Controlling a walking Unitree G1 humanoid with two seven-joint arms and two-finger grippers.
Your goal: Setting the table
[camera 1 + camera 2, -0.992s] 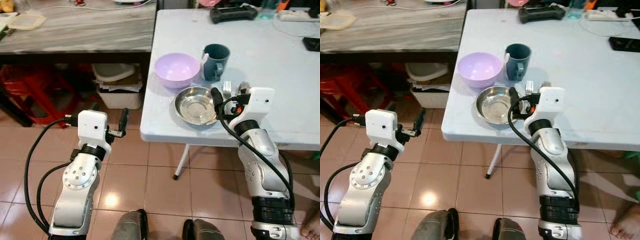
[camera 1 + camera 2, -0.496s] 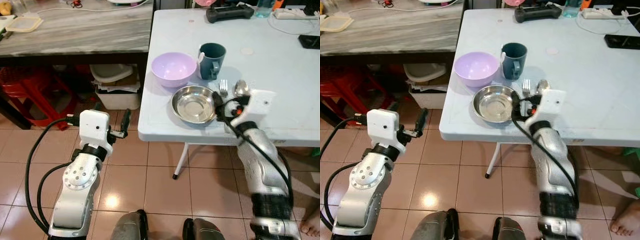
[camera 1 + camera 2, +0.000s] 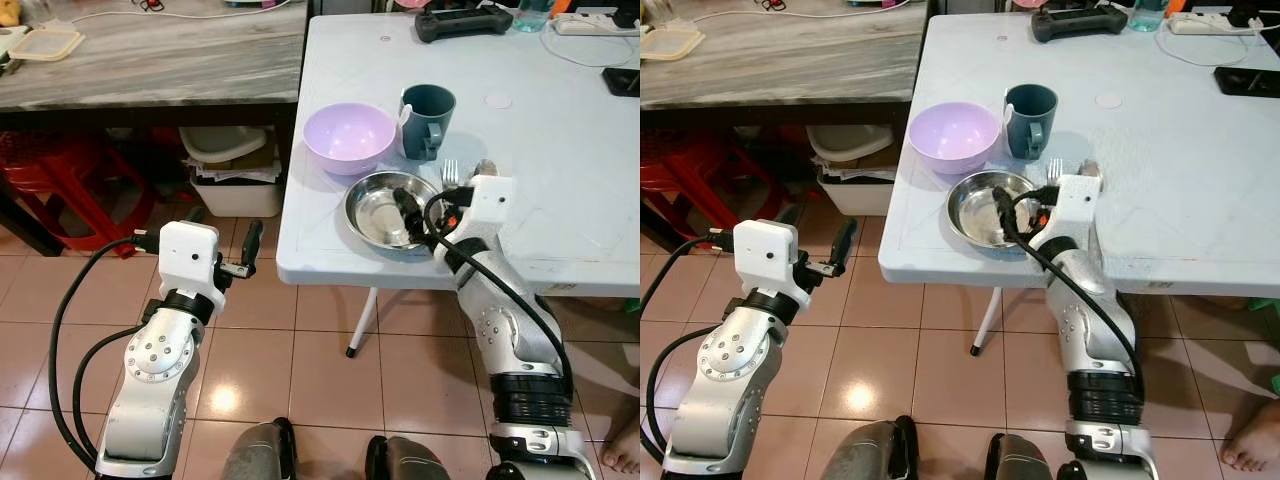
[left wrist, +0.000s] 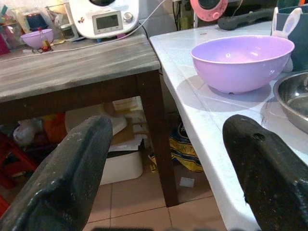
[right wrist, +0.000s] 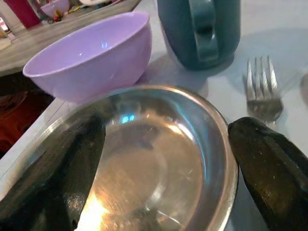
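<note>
I hold the right claw point(image 3: 412, 212) spread wide over the steel dish point(image 3: 383, 208) at frame centre, fingers straddling its rim to lift it; the left claw point(image 3: 247, 243) idles open, lower left.

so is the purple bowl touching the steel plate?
Apart. In the right wrist view, a strip of white table and shadow shows between the purple bowl base and the steel plate rim; the bowl's wall only overhangs it.

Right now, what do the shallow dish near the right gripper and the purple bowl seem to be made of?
The shallow dish looks like polished steel: silvery, with mirror-like glints. The purple bowl is probably plastic: evenly lilac, opaque, with a soft sheen.
</note>
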